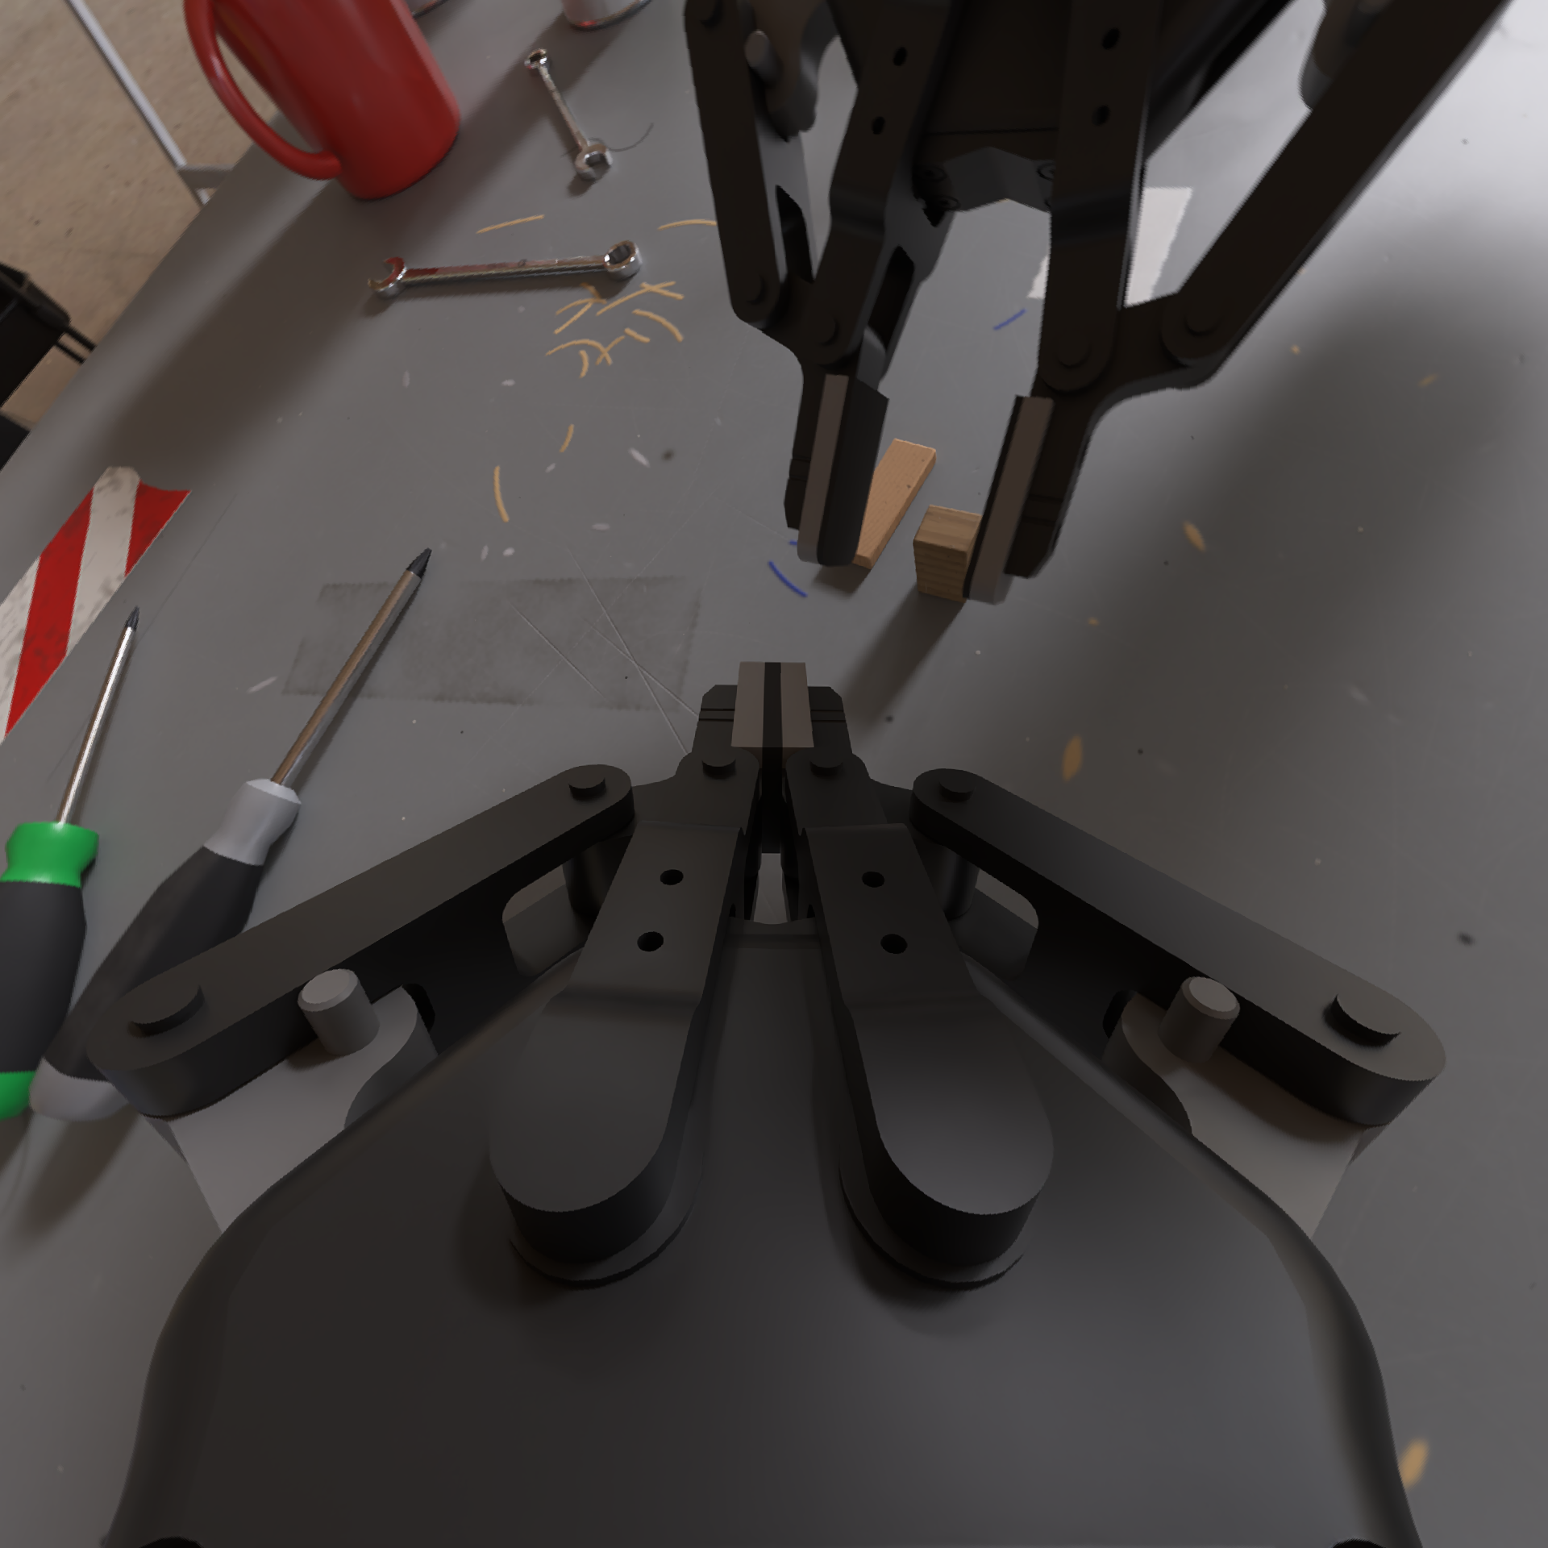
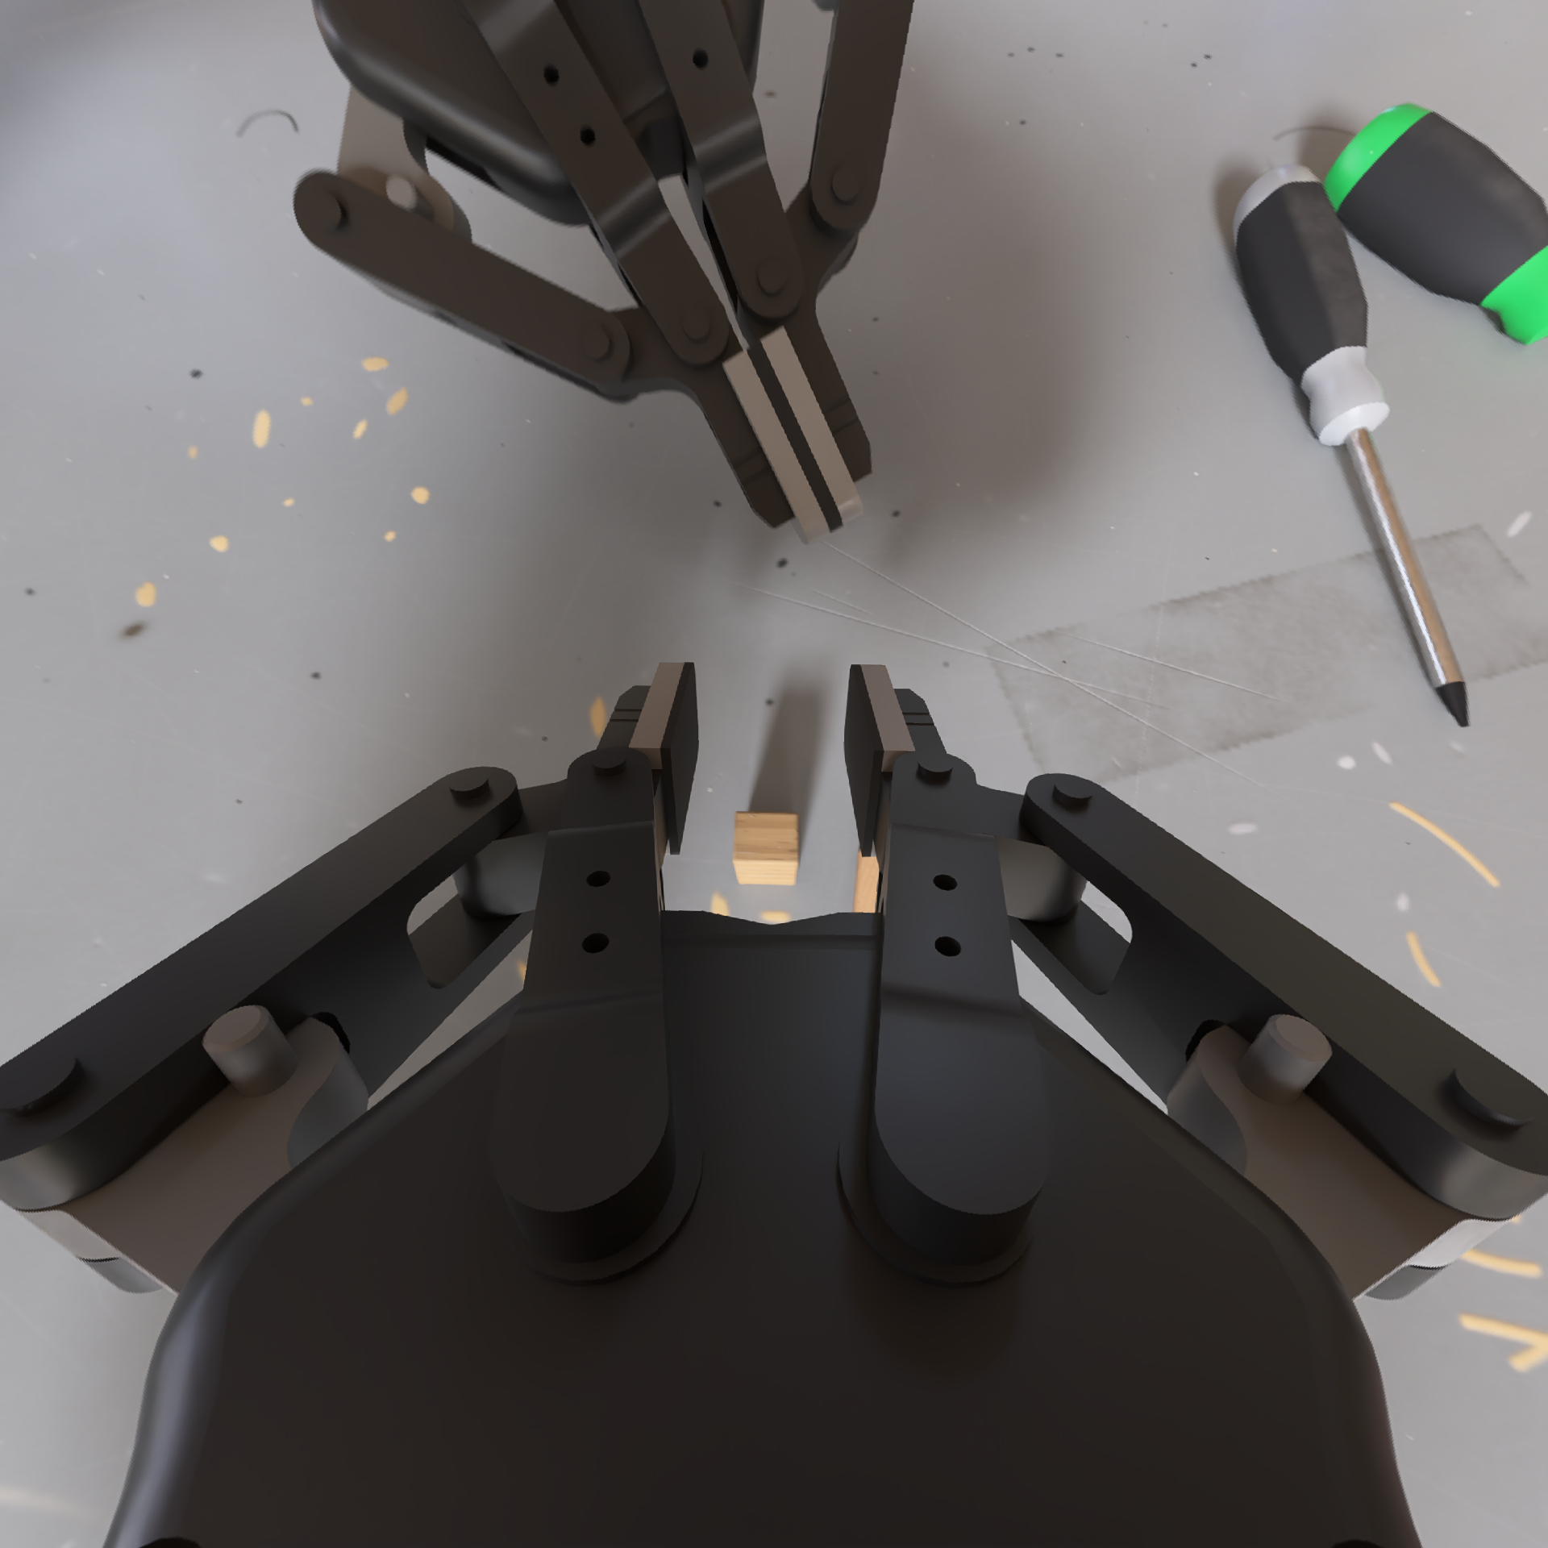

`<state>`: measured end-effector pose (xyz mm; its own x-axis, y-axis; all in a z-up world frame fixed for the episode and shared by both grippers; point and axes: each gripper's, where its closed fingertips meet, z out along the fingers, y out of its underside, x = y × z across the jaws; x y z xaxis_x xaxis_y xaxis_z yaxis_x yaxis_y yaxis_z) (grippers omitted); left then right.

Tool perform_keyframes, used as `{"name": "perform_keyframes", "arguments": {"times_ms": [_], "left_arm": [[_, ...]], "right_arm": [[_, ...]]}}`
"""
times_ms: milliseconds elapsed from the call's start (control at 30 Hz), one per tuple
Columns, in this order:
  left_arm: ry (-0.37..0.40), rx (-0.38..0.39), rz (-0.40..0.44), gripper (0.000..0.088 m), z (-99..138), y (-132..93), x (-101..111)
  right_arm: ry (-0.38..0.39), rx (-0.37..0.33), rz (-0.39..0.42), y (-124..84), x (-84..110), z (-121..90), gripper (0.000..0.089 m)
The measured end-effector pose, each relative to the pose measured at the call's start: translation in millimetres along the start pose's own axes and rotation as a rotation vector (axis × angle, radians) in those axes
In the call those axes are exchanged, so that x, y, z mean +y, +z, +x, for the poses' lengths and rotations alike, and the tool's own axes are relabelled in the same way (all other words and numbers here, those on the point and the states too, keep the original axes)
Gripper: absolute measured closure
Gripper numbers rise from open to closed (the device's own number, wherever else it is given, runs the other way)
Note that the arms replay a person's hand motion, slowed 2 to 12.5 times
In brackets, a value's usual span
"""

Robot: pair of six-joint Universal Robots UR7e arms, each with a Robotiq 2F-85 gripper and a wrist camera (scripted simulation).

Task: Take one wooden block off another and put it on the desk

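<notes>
A small darker wooden block (image 1: 945,553) stands on the grey desk (image 1: 503,503). A lighter flat wooden block (image 1: 895,501) lies beside it on the desk, close against a finger of my right gripper. My right gripper (image 1: 911,563) is open and straddles both blocks, its tips near the desk. In the right wrist view the right gripper (image 2: 771,695) is open with the small block (image 2: 764,848) between its fingers; only a sliver of the lighter block (image 2: 865,881) shows behind one finger. My left gripper (image 1: 772,704) is shut and empty, just short of the blocks; it also shows in the right wrist view (image 2: 817,494).
A red mug (image 1: 335,84) and two wrenches (image 1: 511,268) (image 1: 570,117) lie at the far left. Two screwdrivers, grey-handled (image 1: 335,712) and green-handled (image 1: 50,879), lie left of my left gripper. Red-white striped tape (image 1: 75,570) marks the desk's left edge.
</notes>
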<state>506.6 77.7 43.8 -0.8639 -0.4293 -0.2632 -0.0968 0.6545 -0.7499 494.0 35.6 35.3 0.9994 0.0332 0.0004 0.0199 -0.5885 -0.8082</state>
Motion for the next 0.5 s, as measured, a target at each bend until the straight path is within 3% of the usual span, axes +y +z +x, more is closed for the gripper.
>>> {"name": "perform_keyframes", "arguments": {"times_ms": [133,367,500], "left_arm": [[-0.044,-0.058,-0.002,0.0882,2,3,-2],[-0.096,-0.171,-0.022,0.0882,-1,10,-1],[-0.133,-0.209,-0.015,0.0882,-1,12,-4]], "right_arm": [[0.006,-0.012,0.010,2,-1.5,-8,0.0566],[-0.094,0.064,-0.013,6,5.7,-7,0.0540],[-0.089,0.048,-0.006,9,7.1,-13,0.0520]]}}
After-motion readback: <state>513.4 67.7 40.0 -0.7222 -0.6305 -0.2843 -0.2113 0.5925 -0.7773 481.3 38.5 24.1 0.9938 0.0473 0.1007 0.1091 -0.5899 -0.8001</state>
